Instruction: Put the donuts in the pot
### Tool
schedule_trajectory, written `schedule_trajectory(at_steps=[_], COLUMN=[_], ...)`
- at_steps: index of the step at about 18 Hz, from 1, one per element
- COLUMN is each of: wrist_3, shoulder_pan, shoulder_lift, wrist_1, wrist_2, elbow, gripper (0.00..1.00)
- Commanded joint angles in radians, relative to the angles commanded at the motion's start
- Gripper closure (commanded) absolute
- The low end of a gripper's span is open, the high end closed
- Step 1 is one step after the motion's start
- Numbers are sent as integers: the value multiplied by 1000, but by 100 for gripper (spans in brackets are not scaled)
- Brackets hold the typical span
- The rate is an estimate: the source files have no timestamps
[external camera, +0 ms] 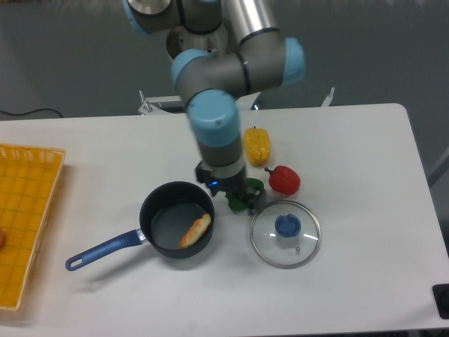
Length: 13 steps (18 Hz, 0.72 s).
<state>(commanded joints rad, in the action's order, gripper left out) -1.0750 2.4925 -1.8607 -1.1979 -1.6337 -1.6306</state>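
The arm is reaching down from the far side, wrist pointing downward, gripper (240, 199) hanging near centre, holding nothing.
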Motion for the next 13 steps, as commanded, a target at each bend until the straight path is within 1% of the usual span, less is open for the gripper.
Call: schedule_trajectory(at_steps=[4,8,13], wrist_3=[-88,-204,-284], shoulder_pan=[65,137,189], shoulder_lift=[6,8,12], wrist_1=[-8,-31,-31], wrist_2=[-3,-2,-2], elbow=[0,0,0], gripper=[0,0,0])
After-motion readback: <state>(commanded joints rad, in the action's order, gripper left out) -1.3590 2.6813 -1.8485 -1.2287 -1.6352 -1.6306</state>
